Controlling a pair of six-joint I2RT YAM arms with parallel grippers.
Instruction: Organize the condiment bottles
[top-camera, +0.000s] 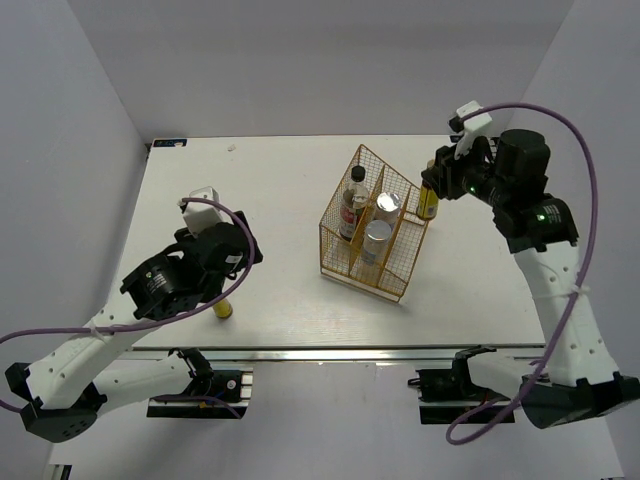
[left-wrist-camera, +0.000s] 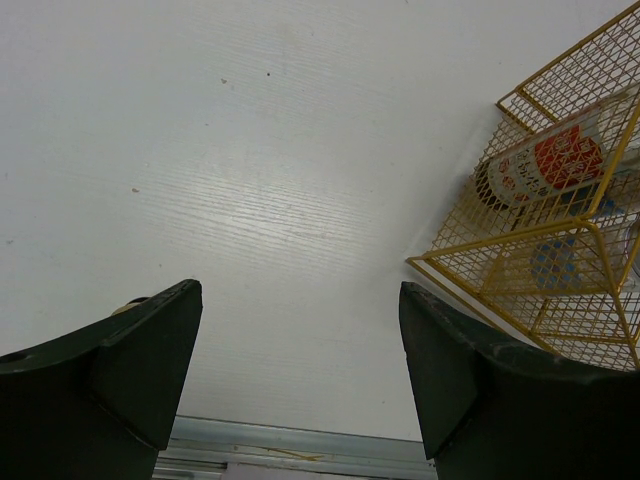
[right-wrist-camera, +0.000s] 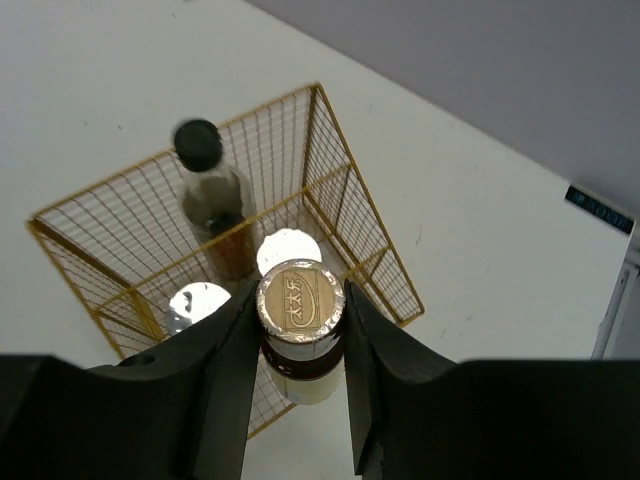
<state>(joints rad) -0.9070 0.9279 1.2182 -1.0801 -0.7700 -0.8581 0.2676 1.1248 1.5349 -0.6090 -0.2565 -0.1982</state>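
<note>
left end effector (left-wrist-camera: 300, 292) spread empty | right end effector (right-wrist-camera: 298, 340) clamps cylindrical amber bottle (right-wrist-camera: 300, 297) | gold wire basket (right-wrist-camera: 346, 150) below

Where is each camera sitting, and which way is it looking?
Top external: up high behind the arms, looking down at the white table; both arms and their bases show.
Left wrist: on the left wrist, looking forward over the table toward the wire basket; the open left gripper shows.
Right wrist: above the basket, looking down into it; the right gripper shows, shut on an amber bottle.
Shared: all three see the basket; top and right wrist both show the held bottle.
</note>
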